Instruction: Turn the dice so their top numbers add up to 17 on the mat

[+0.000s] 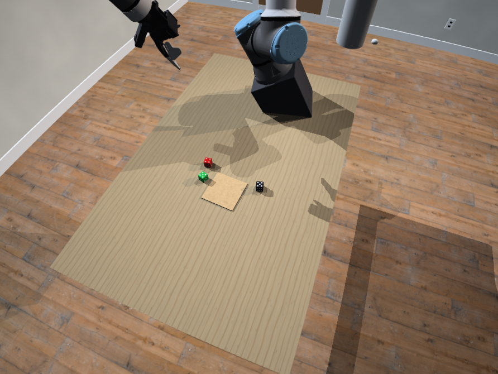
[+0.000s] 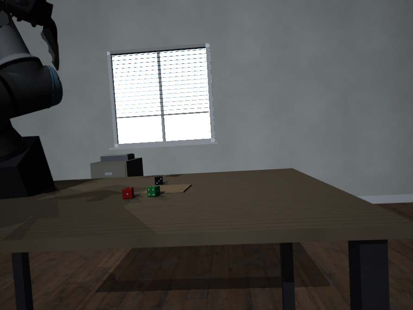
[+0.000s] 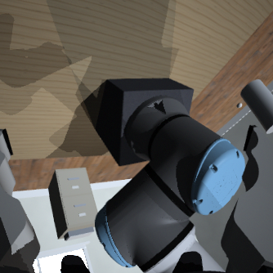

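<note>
Three dice lie flat on the table, all off the small tan mat (image 1: 225, 193) (image 2: 177, 189). The red die (image 1: 207, 162) (image 2: 128, 192) is behind the mat's left corner. The green die (image 1: 202, 176) (image 2: 153, 191) lies close to that corner. The black die (image 1: 259, 186) (image 2: 159, 180) lies just right of the mat. I cannot read the top numbers for certain. My gripper (image 1: 157, 50) (image 2: 50, 46) is open and empty, high above the table's far left edge, well away from the dice. The wrist view shows no dice and no mat.
The wooden table (image 1: 161, 261) (image 2: 266, 207) carries the robot base (image 1: 281, 96) (image 2: 23, 166) (image 3: 135, 118) at its far end. A grey cabinet (image 2: 109, 168) (image 3: 73, 204) stands on the floor behind. A grey cylinder (image 1: 356, 24) (image 3: 257, 102) hangs at the upper right.
</note>
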